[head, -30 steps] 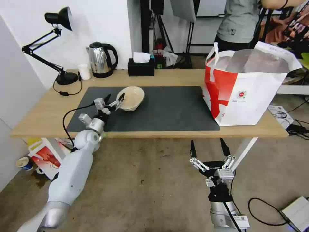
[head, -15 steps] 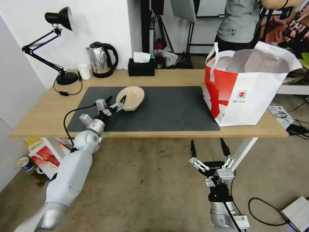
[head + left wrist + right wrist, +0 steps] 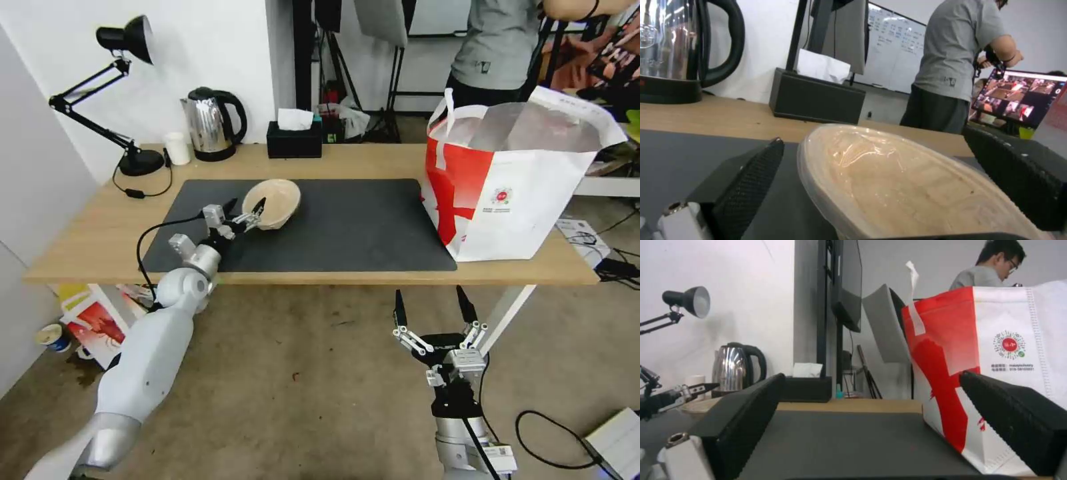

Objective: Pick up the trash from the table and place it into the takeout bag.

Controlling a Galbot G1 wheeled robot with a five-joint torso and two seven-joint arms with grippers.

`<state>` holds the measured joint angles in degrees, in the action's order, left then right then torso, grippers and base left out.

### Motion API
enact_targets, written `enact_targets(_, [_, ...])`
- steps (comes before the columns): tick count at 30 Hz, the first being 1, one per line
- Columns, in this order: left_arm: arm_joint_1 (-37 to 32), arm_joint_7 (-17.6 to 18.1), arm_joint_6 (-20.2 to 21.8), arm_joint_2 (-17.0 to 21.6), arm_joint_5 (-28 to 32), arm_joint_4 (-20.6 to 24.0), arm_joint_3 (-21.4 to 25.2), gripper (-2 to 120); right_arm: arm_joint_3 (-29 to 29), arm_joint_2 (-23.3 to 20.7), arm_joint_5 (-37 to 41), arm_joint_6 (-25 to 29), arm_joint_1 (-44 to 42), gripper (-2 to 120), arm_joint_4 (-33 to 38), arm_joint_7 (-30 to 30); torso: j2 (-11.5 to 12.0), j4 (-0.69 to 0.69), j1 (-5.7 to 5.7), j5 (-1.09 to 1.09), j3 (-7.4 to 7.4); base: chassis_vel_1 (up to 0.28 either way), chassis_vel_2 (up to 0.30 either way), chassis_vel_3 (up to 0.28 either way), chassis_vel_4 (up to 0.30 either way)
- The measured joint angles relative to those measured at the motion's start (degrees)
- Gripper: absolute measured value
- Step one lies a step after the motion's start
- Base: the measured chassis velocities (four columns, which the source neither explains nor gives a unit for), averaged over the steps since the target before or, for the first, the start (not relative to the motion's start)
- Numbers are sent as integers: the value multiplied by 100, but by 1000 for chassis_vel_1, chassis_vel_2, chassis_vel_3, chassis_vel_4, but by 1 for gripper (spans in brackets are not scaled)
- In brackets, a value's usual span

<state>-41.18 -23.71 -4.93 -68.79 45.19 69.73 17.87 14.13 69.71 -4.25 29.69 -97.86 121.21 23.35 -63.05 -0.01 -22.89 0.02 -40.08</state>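
Mid-mat lane free; back edge and right end of table blocked.

Long light-wood table [image 3: 87,240] w/ dark grey rectangular mat [image 3: 360,227]: wide bare stretch of mat btwn beige pulp bowl [image 3: 275,202] and tall white takeout bag w/ red panel [image 3: 513,193], nothing standing in it. Bag fills table's right end, top open, white handle [image 3: 441,123] sticking up at its far-left corner. Back edge crowded: black desk lamp [image 3: 127,100], small white cup [image 3: 177,148], steel kettle [image 3: 212,124], black tissue box [image 3: 294,139]. Left wood strip bare bar lamp's black cord [image 3: 137,193]. Front edge clear.
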Motion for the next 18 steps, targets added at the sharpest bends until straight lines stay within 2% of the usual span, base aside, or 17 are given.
enact_targets(18, [43,19,1,-38,4,-134,7,100,0,0,0,0,0,100,0,0,0,1,-1,2,0,0,0,0,0])
